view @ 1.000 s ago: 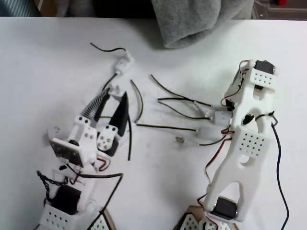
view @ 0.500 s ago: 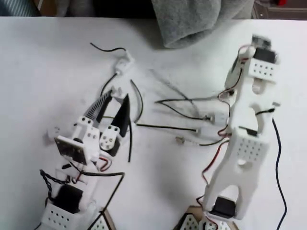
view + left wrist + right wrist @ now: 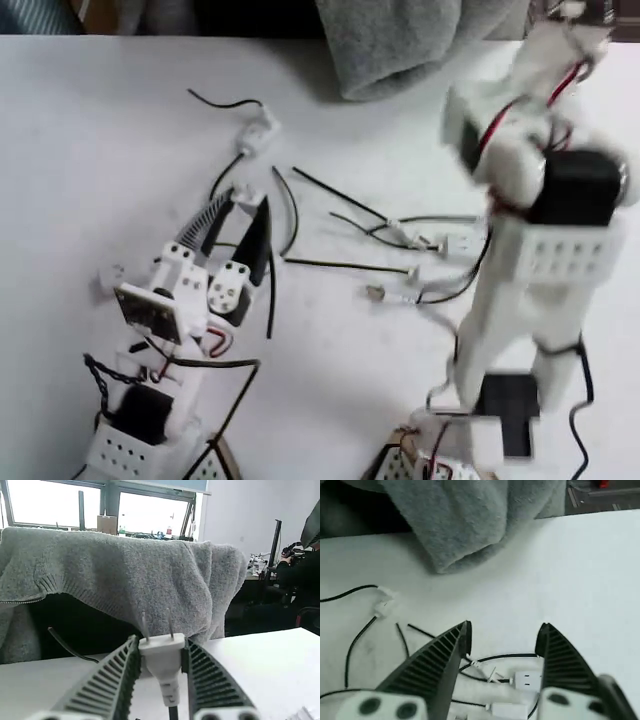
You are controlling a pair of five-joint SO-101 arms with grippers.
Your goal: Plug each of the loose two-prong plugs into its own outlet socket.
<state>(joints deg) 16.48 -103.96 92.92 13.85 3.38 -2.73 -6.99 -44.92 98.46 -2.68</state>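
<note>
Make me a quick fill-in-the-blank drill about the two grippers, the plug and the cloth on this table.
1. The left gripper is shut on a white plug that has ___ metal prongs.
2. The right gripper hangs above the table with its jaws ___, holding nothing.
3. A ___ knitted cloth drapes over the table's far edge.

Missing words: two; open; grey.

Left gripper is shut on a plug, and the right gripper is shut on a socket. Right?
Not quite. The left gripper is shut on the plug, but the right gripper is open and empty; the socket lies free of it, as the right wrist view shows.
</note>
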